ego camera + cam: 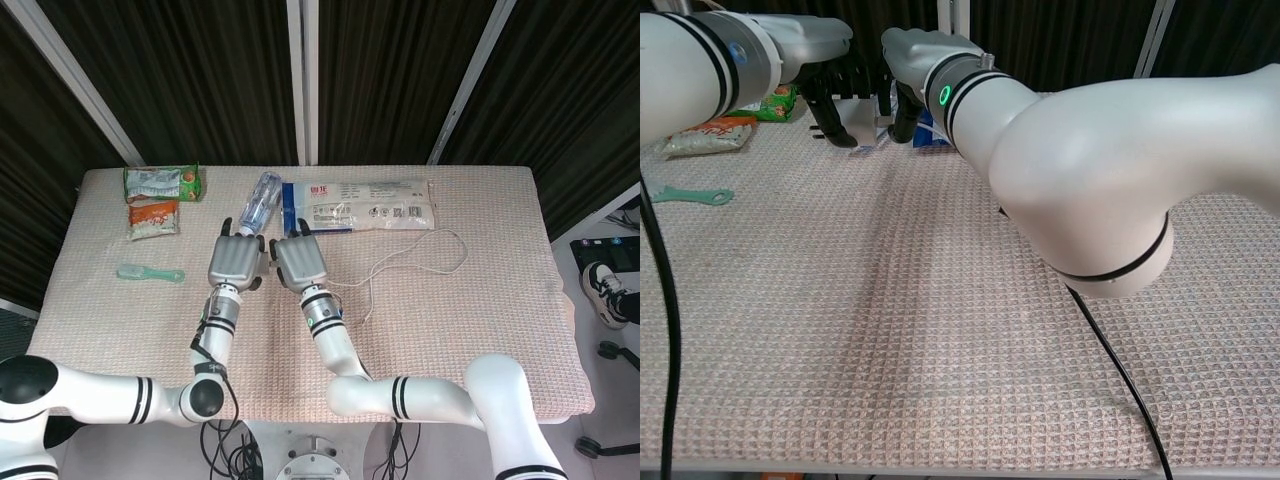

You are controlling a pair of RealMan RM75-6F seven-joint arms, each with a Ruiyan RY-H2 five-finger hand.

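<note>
The clear plastic bottle (259,203) lies on its side at the back of the bench (480,290), its far end pointing toward the rear edge, its near end just ahead of our two hands. We judge it light and thin-walled, likely to dent under a hard squeeze and to roll on its round side; the smooth plastic looks slippery. The safest hold, we think, is around the middle of the body, across its width, with a second hand steadying the near end.

Our left hand (235,262) and right hand (299,261) sit side by side, palms down, fingers curled downward toward the cloth. In the chest view the left hand (830,112) and right hand (908,75) flank the bottle's near end (862,118). We cannot tell whether either touches it, and the left holds a white plug adapter, the right the end of a thin white cord.

Just right of the bottle lies a long flat white packet (358,204), near enough to get nudged. The thin white cord (405,260) loops on the cloth to the right of our right arm. Well to the left are a green snack pack (161,181), an orange one (153,217) and a pale green brush (150,273), all out of the way.
</note>
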